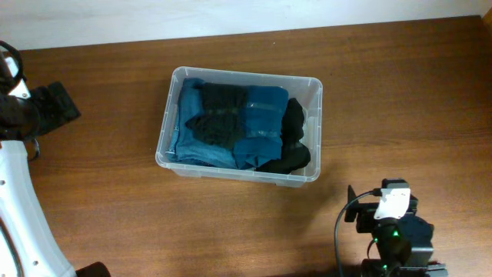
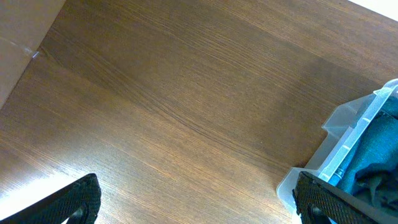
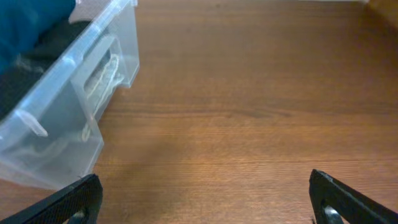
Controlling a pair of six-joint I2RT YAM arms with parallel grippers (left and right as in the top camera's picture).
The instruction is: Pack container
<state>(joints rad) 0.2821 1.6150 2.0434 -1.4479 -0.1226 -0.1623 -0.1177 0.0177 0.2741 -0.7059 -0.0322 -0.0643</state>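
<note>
The container (image 1: 173,77), a clear plastic tub with a rolled rim, stands in the middle of the wooden table. It holds folded blue cloth (image 1: 261,123) and black cloth (image 1: 219,115). My left gripper (image 2: 199,202) is open and empty over bare wood, left of the tub; the tub's corner (image 2: 348,134) shows at its right finger. In the overhead view it is at the far left (image 1: 55,104). My right gripper (image 3: 205,199) is open and empty over bare wood, in front and to the right of the tub (image 3: 68,118).
The wooden table (image 1: 384,92) runs to a pale wall at the back. My left arm's white body (image 1: 19,208) fills the lower left. My right arm (image 1: 393,223) with its cables sits at the front right edge.
</note>
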